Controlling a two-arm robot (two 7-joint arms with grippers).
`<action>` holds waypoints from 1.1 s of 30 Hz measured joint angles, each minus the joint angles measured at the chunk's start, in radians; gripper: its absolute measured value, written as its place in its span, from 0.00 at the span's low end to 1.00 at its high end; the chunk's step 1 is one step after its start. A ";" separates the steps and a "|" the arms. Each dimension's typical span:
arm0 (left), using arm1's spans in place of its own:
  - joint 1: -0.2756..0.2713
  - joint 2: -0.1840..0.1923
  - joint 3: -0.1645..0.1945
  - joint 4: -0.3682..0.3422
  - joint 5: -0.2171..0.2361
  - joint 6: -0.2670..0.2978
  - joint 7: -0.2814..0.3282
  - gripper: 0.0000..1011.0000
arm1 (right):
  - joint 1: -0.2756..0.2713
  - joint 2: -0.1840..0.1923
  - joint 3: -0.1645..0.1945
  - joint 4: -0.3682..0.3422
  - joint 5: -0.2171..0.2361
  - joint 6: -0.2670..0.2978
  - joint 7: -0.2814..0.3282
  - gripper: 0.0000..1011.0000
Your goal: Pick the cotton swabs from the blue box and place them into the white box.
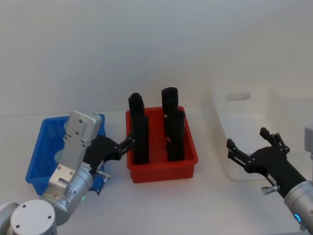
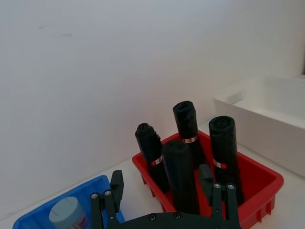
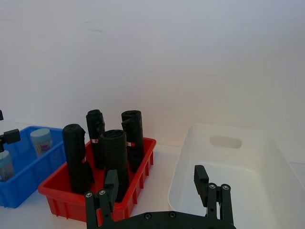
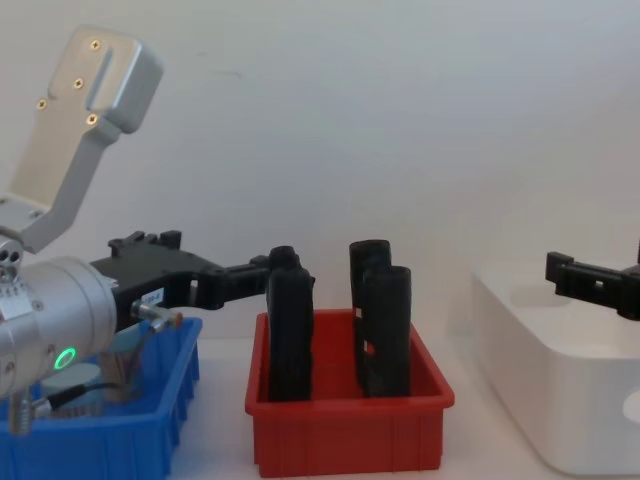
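My left gripper hangs over the right-hand rim of the blue box, its jaws spread wide with nothing between them, pointing across toward the red bin. From the chest camera I see it raised above the blue box's rim, and its leading fingertip sits just beside the top of the nearest of the black rolls; I cannot tell whether they touch. Through the left wrist camera, the two fingers frame the rolls standing upright in the red bin. My right gripper is on the other side, hovering over the near end of the white box, also spread wide and empty. The cotton swabs are in the blue box: the right wrist camera shows one tub standing upright with its pale lid on top, and a second one at that picture's edge. One tub also shows from my left wrist, below and behind the fingers. The blue box sits at the left of the table, the red bin in the middle just beside it, and the white box at the right, apart from the red bin.
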 joint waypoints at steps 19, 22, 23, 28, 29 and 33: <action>-0.052 0.006 -0.067 0.120 -0.111 0.083 -0.012 0.99 | 0.000 0.000 0.000 0.000 0.000 0.000 0.000 0.99; -0.060 0.005 -0.075 0.136 -0.125 0.095 -0.016 0.99 | 0.000 0.000 0.000 0.000 0.000 0.000 0.000 0.99; -0.062 0.005 -0.077 0.140 -0.129 0.099 -0.018 0.99 | 0.000 0.000 0.000 0.000 0.000 0.000 0.000 0.99; -0.074 0.005 -0.090 0.164 -0.150 0.123 -0.021 0.99 | 0.000 0.000 0.000 0.000 0.000 0.000 0.000 0.99; -0.076 0.005 -0.092 0.167 -0.153 0.125 -0.022 0.99 | 0.000 0.000 0.000 0.000 0.000 0.000 0.000 0.99; -0.082 0.006 -0.101 0.179 -0.165 0.143 -0.021 0.99 | 0.000 0.000 0.000 0.000 0.000 0.000 0.000 0.99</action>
